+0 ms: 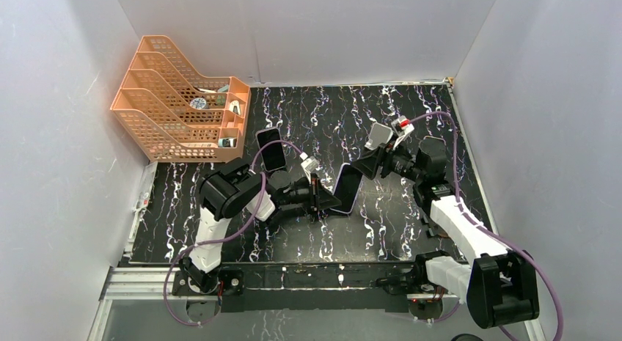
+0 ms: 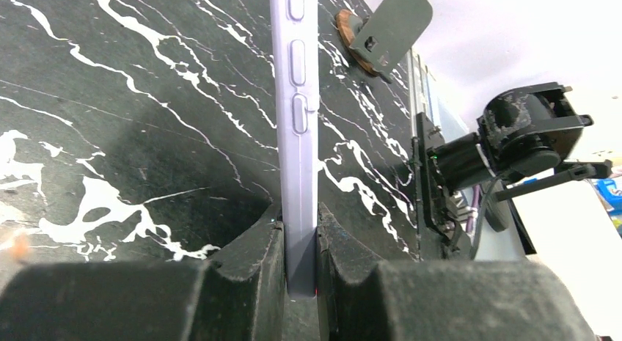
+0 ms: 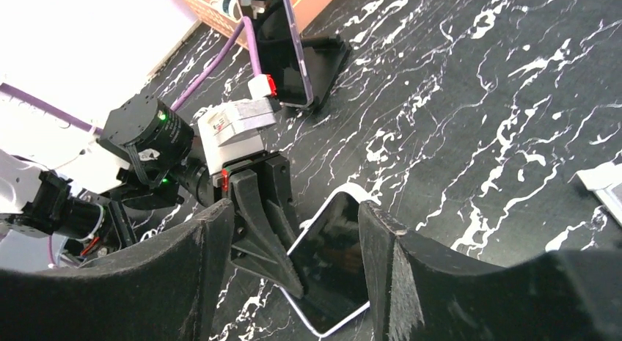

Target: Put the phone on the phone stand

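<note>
Left wrist shows lilac-cased phone [image 2: 297,136] edge-on in left hand [image 2: 300,235].

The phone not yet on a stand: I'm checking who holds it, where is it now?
The phone sits in the middle of the table in the top view, clamped by the left gripper, the right gripper open near it.

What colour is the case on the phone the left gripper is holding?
Pale lavender; the phone shows its case edge best in the left wrist view.
</note>
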